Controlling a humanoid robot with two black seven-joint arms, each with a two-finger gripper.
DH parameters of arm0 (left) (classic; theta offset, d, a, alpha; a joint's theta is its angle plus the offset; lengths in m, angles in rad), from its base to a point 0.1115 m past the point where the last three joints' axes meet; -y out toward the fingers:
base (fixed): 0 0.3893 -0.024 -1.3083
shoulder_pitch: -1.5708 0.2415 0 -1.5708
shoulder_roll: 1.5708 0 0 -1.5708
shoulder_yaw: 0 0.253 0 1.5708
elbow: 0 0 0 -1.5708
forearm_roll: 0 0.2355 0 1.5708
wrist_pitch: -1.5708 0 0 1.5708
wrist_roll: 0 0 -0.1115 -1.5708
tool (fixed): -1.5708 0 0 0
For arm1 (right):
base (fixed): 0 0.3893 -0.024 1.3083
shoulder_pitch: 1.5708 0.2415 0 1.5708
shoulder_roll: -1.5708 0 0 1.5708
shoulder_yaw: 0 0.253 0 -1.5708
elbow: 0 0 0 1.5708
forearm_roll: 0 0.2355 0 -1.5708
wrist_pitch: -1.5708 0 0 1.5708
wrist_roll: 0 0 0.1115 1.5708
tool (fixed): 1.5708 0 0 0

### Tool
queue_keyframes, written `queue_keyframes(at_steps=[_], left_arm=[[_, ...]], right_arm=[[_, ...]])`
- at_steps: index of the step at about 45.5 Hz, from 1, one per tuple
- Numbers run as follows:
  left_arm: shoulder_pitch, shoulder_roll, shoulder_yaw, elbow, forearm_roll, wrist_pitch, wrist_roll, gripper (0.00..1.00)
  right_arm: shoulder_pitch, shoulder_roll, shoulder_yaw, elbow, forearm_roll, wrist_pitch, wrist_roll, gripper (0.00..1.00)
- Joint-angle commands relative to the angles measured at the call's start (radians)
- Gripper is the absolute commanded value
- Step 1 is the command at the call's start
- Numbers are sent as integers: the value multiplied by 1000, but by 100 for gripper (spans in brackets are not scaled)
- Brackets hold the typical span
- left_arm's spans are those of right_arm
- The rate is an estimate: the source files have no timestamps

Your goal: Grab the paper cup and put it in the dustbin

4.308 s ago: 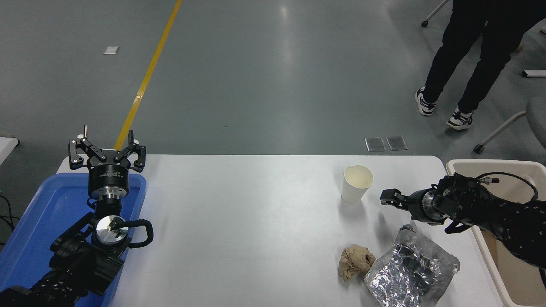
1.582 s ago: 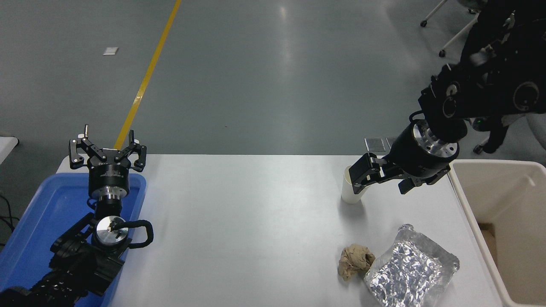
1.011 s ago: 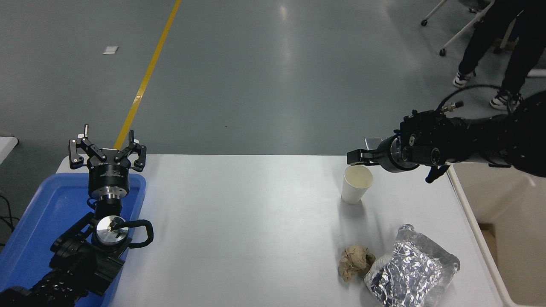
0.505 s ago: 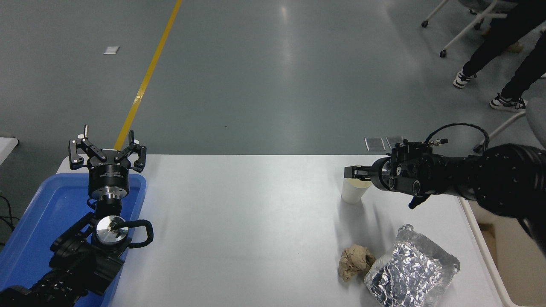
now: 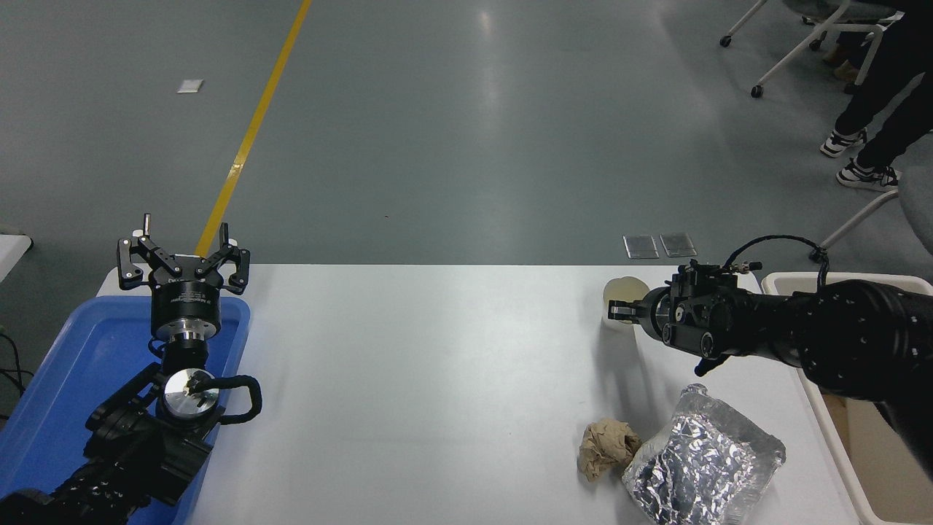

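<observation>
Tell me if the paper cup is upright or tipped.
Upright: the paper cup shows its cream mouth facing up, with the right gripper at its rim.

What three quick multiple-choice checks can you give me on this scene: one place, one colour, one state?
1. Where is the paper cup?
A. Inside the dustbin
B. At the tip of the right gripper, near the far edge of the table
C. In the tray

2. What colour is the shallow tray under the parked left arm?
A. Blue
B. Beige
C. Green

3. What state is the left gripper in?
A. Shut on a paper ball
B. Shut on nothing
C. Open

Answers:
1 B: the cup's cream inside shows right at the right gripper's tip, left of the dustbin.
2 A: the tray's floor and rim are plainly blue.
3 C: its fingers are spread wide with nothing between them.
</observation>
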Motion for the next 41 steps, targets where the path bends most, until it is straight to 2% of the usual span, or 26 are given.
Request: queue_keyframes(at_steps=[1,15,28,34,41], left_arm=[[0,0,0,0,0,1,0,99],[0,0,0,0,0,0,0,99],[0,2,0,0,0,0,0,99],[2,2,0,0,0,0,0,99],[2,3,-2,0,2,0,0,99]], right_arm=[[10,0,17,3,-2,-2,-25,0],[207,-69,-9,215,-2,0,-27,0],[693,-233,-117,695,-2,21,-16,0],[998,-295,-138,891,-2,139,-12,0],[1224,-318,-137,920,3,294,-12,0]])
